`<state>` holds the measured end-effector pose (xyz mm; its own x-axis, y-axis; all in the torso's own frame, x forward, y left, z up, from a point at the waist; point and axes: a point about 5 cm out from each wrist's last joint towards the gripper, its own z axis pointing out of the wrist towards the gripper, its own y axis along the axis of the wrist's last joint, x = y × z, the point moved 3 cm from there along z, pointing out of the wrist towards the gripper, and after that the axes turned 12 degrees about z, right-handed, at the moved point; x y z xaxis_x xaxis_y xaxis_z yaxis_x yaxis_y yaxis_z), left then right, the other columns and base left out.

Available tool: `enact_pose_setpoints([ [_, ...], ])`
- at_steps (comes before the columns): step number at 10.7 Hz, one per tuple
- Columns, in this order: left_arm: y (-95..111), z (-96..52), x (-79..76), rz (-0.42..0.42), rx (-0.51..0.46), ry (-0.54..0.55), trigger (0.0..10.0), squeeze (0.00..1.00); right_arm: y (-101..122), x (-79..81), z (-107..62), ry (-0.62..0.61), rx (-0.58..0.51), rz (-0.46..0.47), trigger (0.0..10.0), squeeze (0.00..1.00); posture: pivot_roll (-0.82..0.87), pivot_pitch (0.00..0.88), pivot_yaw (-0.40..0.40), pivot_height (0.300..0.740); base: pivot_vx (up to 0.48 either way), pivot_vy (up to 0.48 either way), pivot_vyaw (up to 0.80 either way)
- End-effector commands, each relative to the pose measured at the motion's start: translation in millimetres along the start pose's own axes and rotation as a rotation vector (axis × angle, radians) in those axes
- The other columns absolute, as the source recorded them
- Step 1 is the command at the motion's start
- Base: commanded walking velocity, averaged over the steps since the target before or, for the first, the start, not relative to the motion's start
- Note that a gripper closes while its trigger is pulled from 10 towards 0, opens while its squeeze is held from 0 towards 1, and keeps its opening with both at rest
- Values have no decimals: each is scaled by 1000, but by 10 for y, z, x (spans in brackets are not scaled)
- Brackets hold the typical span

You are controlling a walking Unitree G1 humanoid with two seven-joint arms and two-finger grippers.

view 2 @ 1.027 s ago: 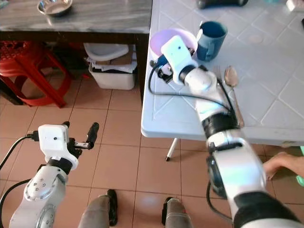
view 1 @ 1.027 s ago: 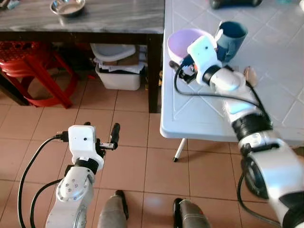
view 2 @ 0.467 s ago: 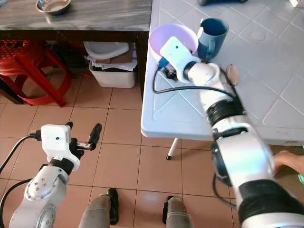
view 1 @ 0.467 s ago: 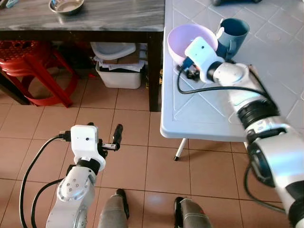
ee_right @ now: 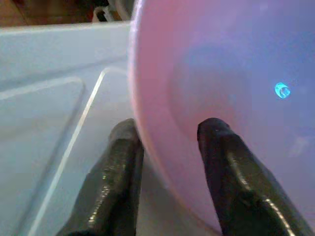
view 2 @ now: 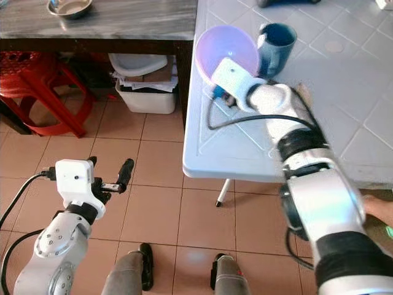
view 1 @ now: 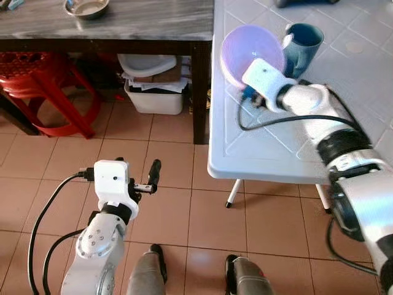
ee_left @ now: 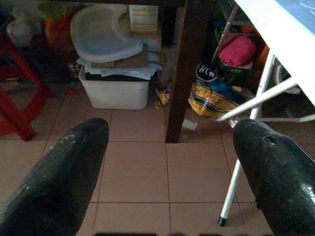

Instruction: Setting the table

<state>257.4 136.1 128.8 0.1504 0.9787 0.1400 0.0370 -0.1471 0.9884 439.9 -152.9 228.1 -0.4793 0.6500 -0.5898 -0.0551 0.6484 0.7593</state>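
Observation:
A lilac plastic bowl (view 1: pixel 249 46) is tipped up on its side at the near left corner of the white folding table (view 1: pixel 245 153), its inside facing me. My right gripper (ee_right: pixel 170 130) is shut on the bowl's rim (ee_right: pixel 147 98), with one finger inside (ee_right: pixel 221 147) and one outside (ee_right: pixel 118 157). A dark teal mug (view 1: pixel 302 40) stands just right of the bowl. A spoon (view 2: pixel 302 93) lies on the table behind my right forearm. My left gripper (view 1: pixel 136 166) hangs open high over the tiled floor, nothing between its fingers (ee_left: pixel 69 167).
A dark table with a marbled top (view 1: pixel 123 24) stands to the left and carries a metal bowl (view 1: pixel 86 7). Under it are a white bin (view 1: pixel 153 92) and a red stool (view 1: pixel 37 86). A person's hand (view 2: pixel 377 212) shows at the right edge.
My right gripper has tipped the lilac bowl up off the table, so its opening has turned toward me. The left arm has barely moved.

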Motion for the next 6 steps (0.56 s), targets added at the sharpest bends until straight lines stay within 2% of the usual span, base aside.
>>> enact_pose_setpoints([
  [1,-34,-12,-7,-6,14,0,10000,0,38,-41,-15,2,2,-50,0,0,79,278,46,740,0,0,0],
  [3,168,-22,-172,-85,-95,-109,10000,0,-2,-55,-33,1,9,-79,0,0,76,262,34,740,0,0,0],
  [6,152,28,-177,-97,-103,-113,10000,0,-36,-97,-68,-17,-7,-93,0,0,68,230,15,740,0,0,0],
])
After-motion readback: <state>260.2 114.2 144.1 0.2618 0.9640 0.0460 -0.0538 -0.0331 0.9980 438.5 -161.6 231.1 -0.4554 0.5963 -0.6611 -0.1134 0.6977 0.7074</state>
